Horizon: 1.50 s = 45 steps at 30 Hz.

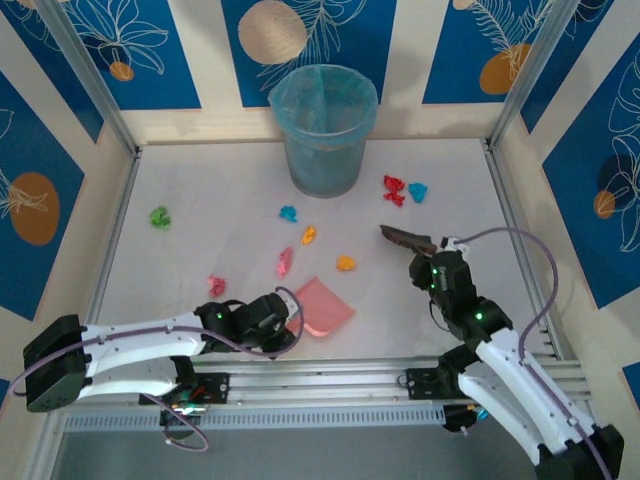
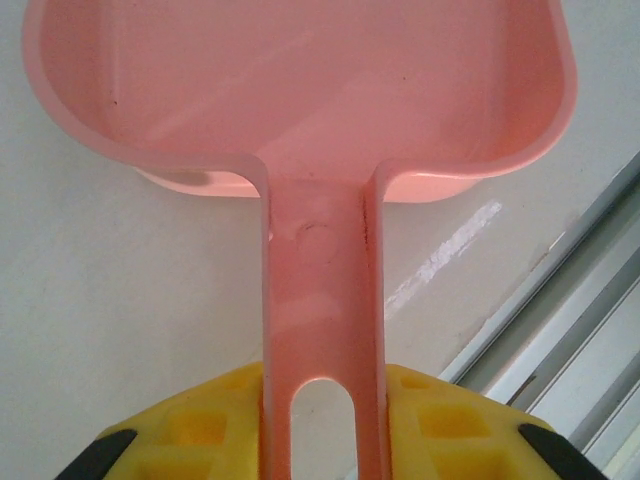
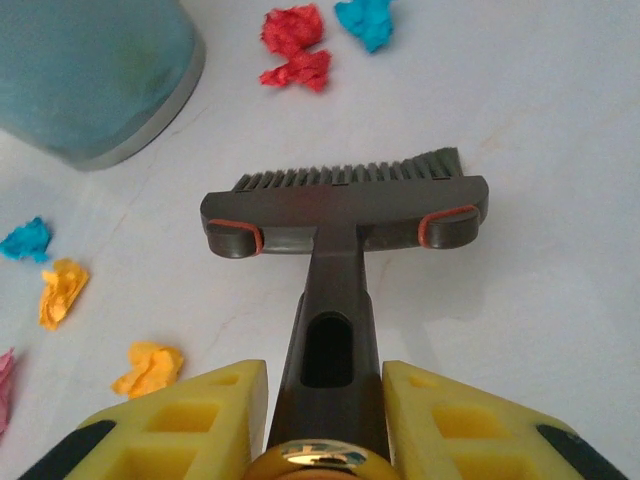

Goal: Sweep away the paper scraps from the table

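Several paper scraps lie spread over the white table (image 1: 220, 170): a green one (image 1: 160, 216) at far left, a cyan one (image 1: 288, 213), two orange ones (image 1: 309, 236) (image 1: 345, 263), two pink ones (image 1: 284, 262) (image 1: 216, 285), and a red one (image 1: 393, 188) beside another cyan one (image 1: 417, 191). My left gripper (image 2: 322, 420) is shut on the handle of a pink dustpan (image 2: 300, 90), which rests flat near the front edge (image 1: 323, 305). My right gripper (image 3: 328, 400) is shut on the handle of a dark brush (image 3: 345, 205). The red scrap (image 3: 293, 45) lies beyond its bristles.
A translucent blue bin (image 1: 323, 130) stands at the back middle of the table. Metal rails (image 1: 380, 385) run along the near edge, close to the dustpan. Raised beige walls border the left, back and right sides.
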Available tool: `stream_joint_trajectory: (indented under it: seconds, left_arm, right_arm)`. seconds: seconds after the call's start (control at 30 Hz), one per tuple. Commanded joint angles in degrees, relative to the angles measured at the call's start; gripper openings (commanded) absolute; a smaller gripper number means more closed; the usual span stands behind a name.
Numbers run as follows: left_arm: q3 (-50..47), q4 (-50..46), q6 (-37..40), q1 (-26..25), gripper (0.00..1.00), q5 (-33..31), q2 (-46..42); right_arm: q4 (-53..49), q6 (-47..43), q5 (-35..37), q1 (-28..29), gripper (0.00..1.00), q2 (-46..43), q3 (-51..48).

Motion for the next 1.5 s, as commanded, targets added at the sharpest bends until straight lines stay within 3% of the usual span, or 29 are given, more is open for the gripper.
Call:
stream_joint_trajectory:
  seconds: [0.0, 0.23, 0.6, 0.97, 1.1, 1.47]
  left_arm:
    - [0.4, 1.4, 1.9, -0.5, 0.00, -1.3, -0.6]
    - [5.9, 0.1, 3.0, -0.5, 0.00, -3.9, 6.1]
    - [14.8, -3.5, 1.4, -0.4, 0.00, -9.1, 18.6]
    - [9.8, 4.1, -0.1, 0.6, 0.00, -7.0, 19.6]
    - [9.9, 4.3, -0.4, 1.1, 0.00, -6.6, 20.7]
    - [9.3, 4.5, -0.7, 1.5, 0.00, -7.0, 21.0]
  right_arm:
    - [-1.9, -2.2, 2.4, 4.7, 0.00, 5.5, 5.9]
    - [-11.4, -2.3, 7.3, 12.7, 0.00, 17.0, 16.8]
    - [-16.8, -4.8, 5.0, 14.2, 0.00, 24.8, 24.3]
    - [-25.5, -5.2, 1.5, 17.3, 0.00, 24.0, 27.1]
    - [-27.0, -5.2, -1.6, 20.0, 0.00, 22.5, 26.1]
    - [-36.0, -3.2, -1.5, 29.5, 0.00, 16.8, 27.6]
